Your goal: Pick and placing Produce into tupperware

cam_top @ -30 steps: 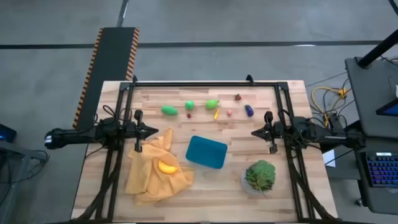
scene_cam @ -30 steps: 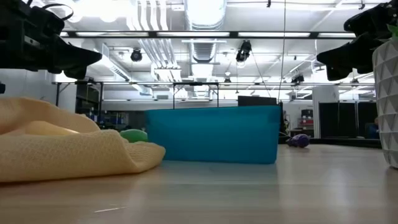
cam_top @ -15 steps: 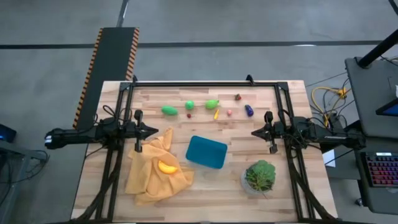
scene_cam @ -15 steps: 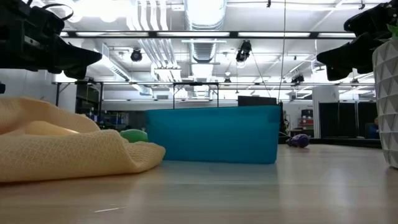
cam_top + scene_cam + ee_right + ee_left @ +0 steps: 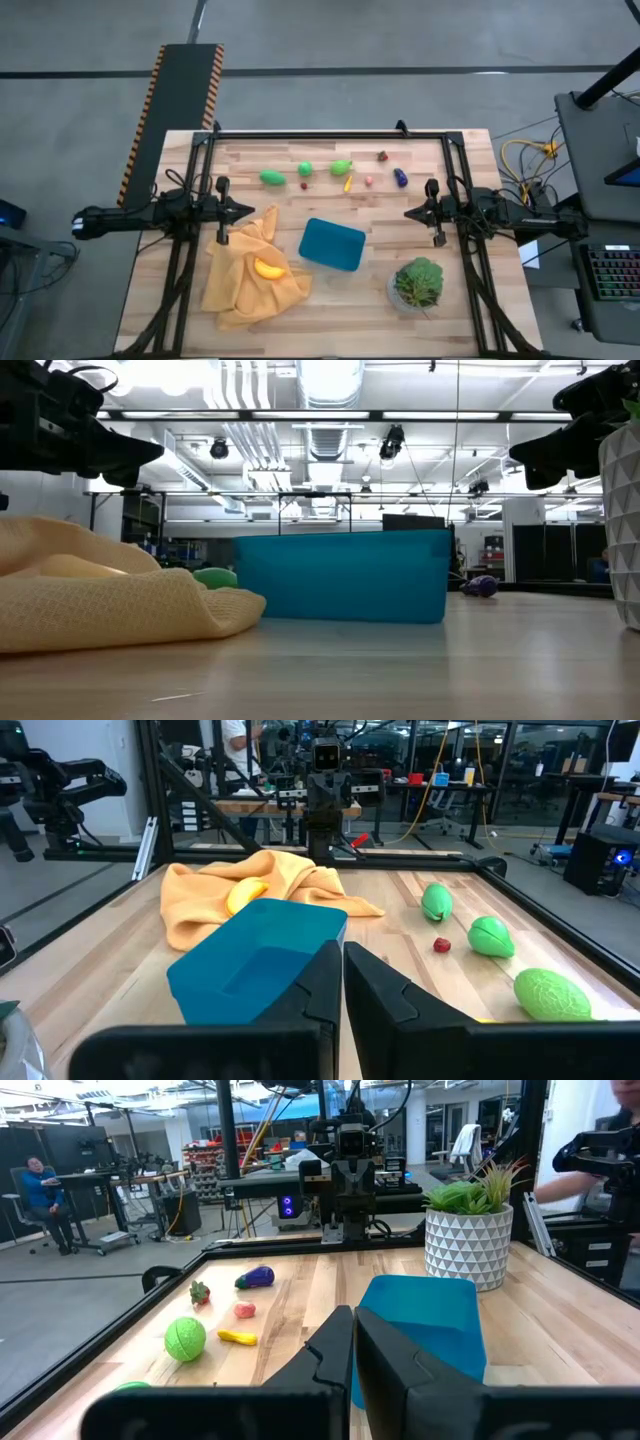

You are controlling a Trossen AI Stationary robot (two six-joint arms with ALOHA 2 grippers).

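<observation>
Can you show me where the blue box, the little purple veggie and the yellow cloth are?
tupperware (image 5: 331, 244), high view, middle of its floor.
purple produce piece (image 5: 400, 178), high view, middle of its body.
yellow cloth (image 5: 232, 283), high view, a bare fold left of the orange piece.

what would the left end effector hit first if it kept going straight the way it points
Probably nothing on the table: the left end effector points level across, above the tupperware, toward the right end effector. Height is hard to judge.
</observation>
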